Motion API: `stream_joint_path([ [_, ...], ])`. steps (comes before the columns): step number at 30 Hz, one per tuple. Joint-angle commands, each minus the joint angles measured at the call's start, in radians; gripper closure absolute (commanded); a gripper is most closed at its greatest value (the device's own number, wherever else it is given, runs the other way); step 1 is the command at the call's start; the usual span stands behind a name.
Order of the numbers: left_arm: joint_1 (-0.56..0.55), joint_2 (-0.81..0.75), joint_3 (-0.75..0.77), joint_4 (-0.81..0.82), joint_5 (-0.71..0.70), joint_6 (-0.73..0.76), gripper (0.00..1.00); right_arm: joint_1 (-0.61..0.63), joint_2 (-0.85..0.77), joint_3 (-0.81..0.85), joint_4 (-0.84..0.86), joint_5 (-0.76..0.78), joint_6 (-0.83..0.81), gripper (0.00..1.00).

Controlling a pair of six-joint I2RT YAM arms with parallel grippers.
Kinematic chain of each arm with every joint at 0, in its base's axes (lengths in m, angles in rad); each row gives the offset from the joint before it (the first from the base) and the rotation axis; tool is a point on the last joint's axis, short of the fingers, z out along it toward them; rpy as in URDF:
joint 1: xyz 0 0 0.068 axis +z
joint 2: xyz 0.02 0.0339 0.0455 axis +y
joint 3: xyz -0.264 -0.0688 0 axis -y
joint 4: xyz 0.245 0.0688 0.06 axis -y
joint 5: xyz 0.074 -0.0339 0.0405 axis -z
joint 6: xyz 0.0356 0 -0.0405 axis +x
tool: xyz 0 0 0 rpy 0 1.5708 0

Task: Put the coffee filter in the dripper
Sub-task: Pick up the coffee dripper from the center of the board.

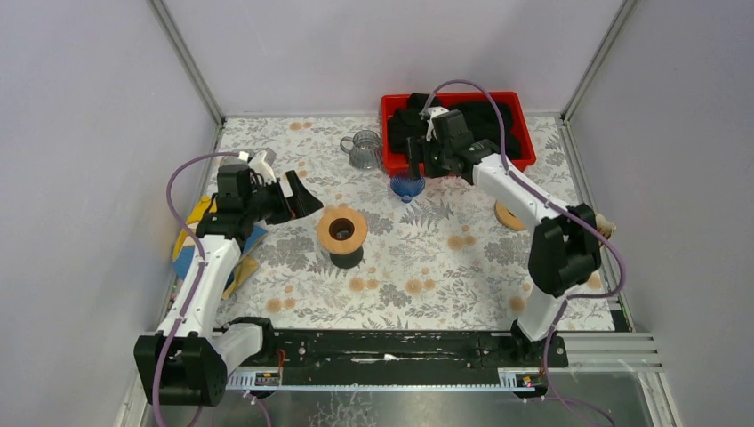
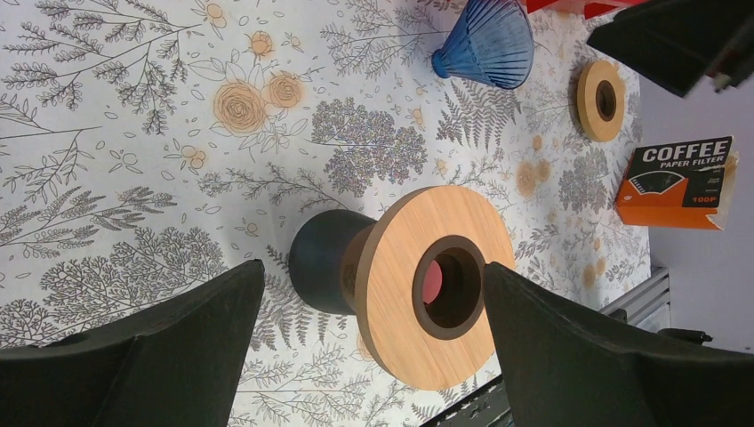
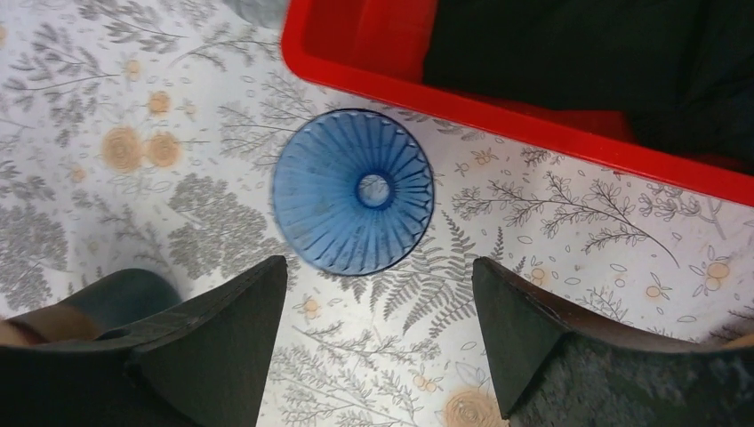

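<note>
Your right gripper (image 3: 381, 265) is spread wide, holding nothing. The blue dripper (image 3: 353, 190) sits at its 12 o'clock, just beyond the fingertips.

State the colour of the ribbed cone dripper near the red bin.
The dripper is blue, ribbed; clearest in the right wrist view.

Worktop (image 1: 427, 267): white cloth, grey fern-and-leaf print, scattered tan-orange roses.
Stand (image 2: 391, 267): pale wood-grain disc, dark brown inner ring, black base.
Dripper (image 3: 353, 190), beyond the stand: translucent blue, radial ribbing.
Bin (image 3: 498, 114), beyond the stand: bright red, black contents.
Filter box (image 2: 680, 182), right of the stand: orange and black, white lettering.
</note>
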Motion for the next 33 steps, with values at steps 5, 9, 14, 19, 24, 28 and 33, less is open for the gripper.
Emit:
stream_joint_path([
  [5, 0.006, -0.008, -0.032, 0.027, 0.024, 0.025, 0.00, -0.078, 0.164, 0.074, 0.059, -0.130, 0.028, 0.22],
  [9, 0.006, -0.009, -0.034, 0.028, 0.024, 0.024, 0.00, -0.104, 0.221, 0.092, 0.088, -0.159, 0.053, 0.30],
  [14, 0.007, -0.014, -0.039, 0.032, 0.031, 0.022, 0.00, -0.107, 0.265, 0.112, 0.096, -0.172, 0.058, 0.37],
  [19, 0.007, -0.015, -0.043, 0.035, 0.040, 0.020, 0.00, -0.108, 0.293, 0.111, 0.104, -0.169, 0.070, 0.43],
  [24, 0.007, -0.020, -0.047, 0.039, 0.045, 0.018, 0.00, -0.108, 0.314, 0.121, 0.104, -0.174, 0.075, 0.57],
  [28, 0.006, -0.021, -0.048, 0.041, 0.051, 0.017, 0.00, -0.108, 0.304, 0.120, 0.094, -0.189, 0.079, 0.74],
  [33, 0.006, -0.023, -0.050, 0.043, 0.059, 0.017, 0.00, -0.108, 0.262, 0.111, 0.066, -0.195, 0.081, 0.92],
])
